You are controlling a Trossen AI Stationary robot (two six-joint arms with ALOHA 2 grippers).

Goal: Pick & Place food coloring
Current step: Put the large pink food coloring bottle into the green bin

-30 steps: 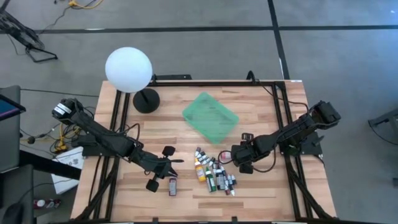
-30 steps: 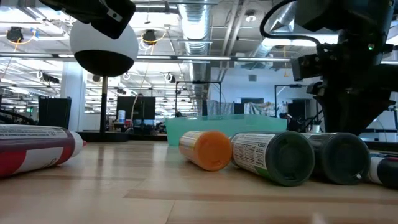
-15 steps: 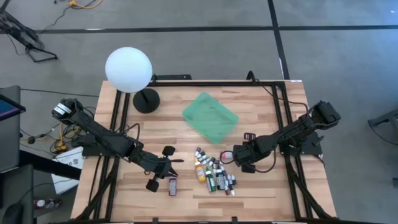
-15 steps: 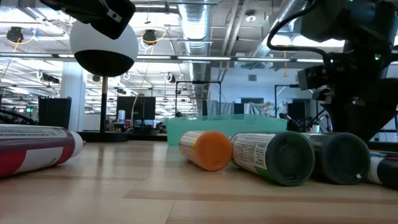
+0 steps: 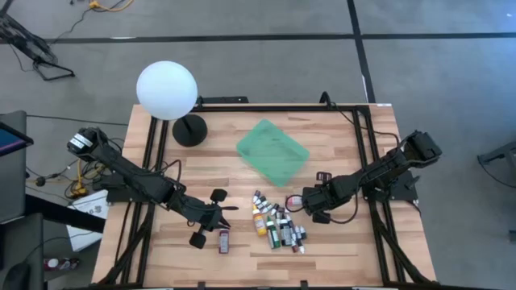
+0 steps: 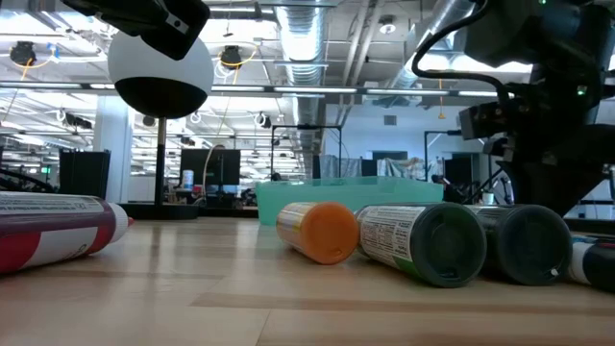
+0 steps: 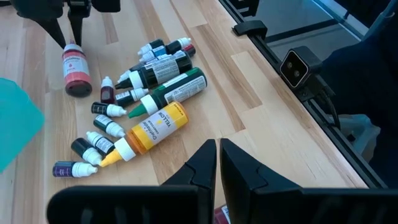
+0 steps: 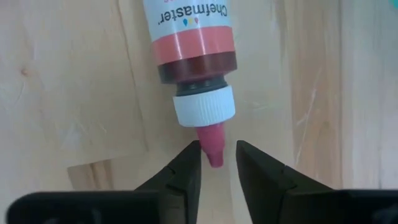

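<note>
i see the right end effector (image 8: 216, 163) low over the pale wooden slatted tabletop (image 5: 339, 250), at the right edge of the heap of food coloring. its two dark fingers (image 8: 180, 171) sit either side of the pink nozzle of a red-bodied bottle with a white ribbed cap and a "chefmaster" label (image 8: 193, 37), which lies flat on the wood. there is a thin gap on each side of the nozzle, so the fingers are nearly closed around the tip but i cannot tell whether they are pinching it yet.

the heap itself, a cluster of small bottles with yellow, green and dark bodies and white caps (image 5: 276, 221), lies near the front middle of the tabletop. in the low view an orange-capped tube (image 6: 317, 231) and a dark-green-capped tube (image 6: 423, 242) lie on their sides.

my left end effector (image 7: 217, 163) is clenched, empty, hanging just left of the heap, beside a lone red tube (image 5: 224, 241).

farther back sits a flat translucent green rectangular tray (image 5: 272, 151), and beyond it a white globe lamp on a black round base (image 5: 167, 90).
</note>
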